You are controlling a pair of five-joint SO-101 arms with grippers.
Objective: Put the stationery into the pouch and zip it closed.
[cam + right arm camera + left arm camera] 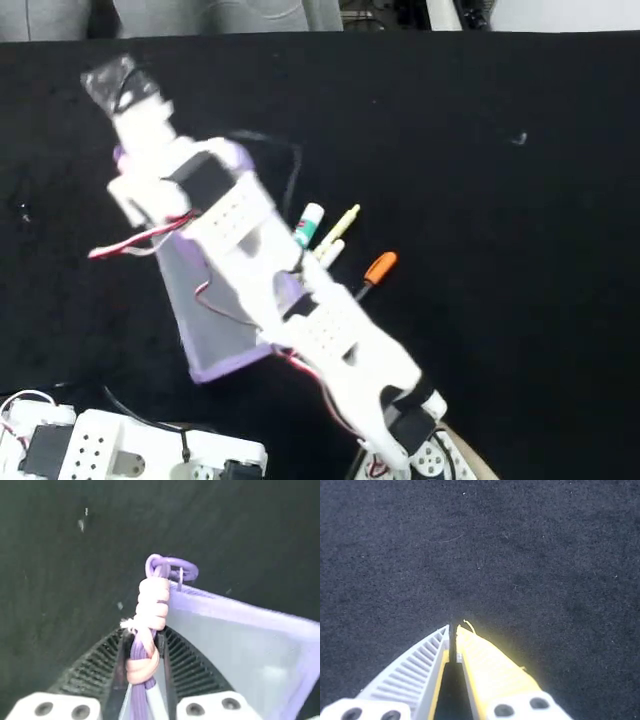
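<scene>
Closest to us in the right wrist view, the right gripper (145,635) has its dark ribbed fingers (187,667) pinched narrow on a braided peach-and-purple pull cord (151,605). The cord is tied to a purple ring (172,567) at a corner of the pouch (240,640). The mesh of the pouch is pale lilac with a darker purple edge.

From the high view, we see the right arm (330,330) stretching from its base at the near edge diagonally across the pouch (205,315), which it is lifting by the cord. Its gripper (118,82) sits past the pouch's far end.

Just beside the pouch, outside it and partly under the arm, lie a white tube with a green band (309,222), a yellow pen (342,223) and an orange-capped pen (378,268).

We find the left gripper (454,630) above bare cloth, its white and yellow fingers (485,660) pressed together on nothing.

Black cloth (500,250) covers the whole table, flecked with bits of pale lint (518,139). Beyond its far edge we make out grey shapes (200,15) and a pale patch (570,12) at the corner.
</scene>
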